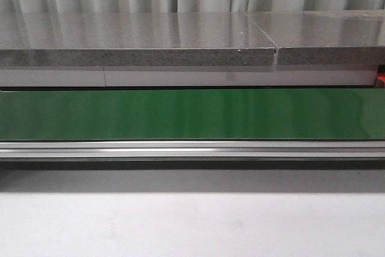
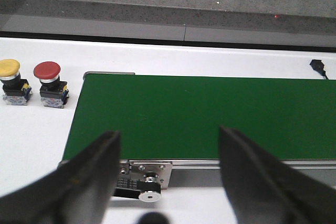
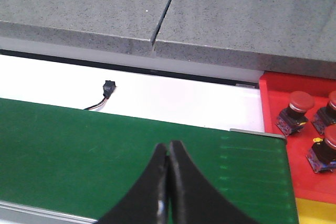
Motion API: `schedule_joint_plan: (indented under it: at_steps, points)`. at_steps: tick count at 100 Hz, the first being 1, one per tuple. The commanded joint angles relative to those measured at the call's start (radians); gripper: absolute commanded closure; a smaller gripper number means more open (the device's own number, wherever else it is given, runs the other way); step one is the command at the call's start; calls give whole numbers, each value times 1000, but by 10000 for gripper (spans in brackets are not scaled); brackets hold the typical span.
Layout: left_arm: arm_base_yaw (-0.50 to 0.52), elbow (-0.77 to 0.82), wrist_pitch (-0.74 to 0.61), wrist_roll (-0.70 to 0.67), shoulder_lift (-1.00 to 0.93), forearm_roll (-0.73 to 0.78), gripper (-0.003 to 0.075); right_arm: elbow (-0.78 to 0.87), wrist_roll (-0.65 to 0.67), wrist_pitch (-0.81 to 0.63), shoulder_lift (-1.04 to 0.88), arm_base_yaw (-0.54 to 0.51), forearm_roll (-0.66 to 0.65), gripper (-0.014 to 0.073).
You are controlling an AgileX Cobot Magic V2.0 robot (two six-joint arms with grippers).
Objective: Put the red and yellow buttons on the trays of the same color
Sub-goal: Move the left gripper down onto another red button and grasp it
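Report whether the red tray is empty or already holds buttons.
Not empty: the red tray holds three red buttons, standing upright, in the right wrist view.

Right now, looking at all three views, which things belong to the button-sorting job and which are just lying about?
Belongs to the job:
yellow button
red button
red tray, already holding red buttons
yellow tray, only an edge showing
left gripper, open
right gripper, shut and empty

Just lying about:
green conveyor belt
grey stone slab
black cable plug

A green belt [image 1: 192,114], speckled grey slab [image 1: 138,57], yellow button [image 2: 9,67], red button [image 2: 46,70], red tray [image 3: 278,90].
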Motion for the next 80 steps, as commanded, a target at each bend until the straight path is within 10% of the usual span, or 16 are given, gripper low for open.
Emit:
schedule_joint_plan:
  at_steps: [1, 80]
  points:
    - [-6, -27, -84, 2, 5, -6, 90, -32, -8, -58, -9, 1, 20, 661]
    - [266, -276, -94, -242, 428, 127, 80, -32, -8, -58, -9, 1, 20, 661]
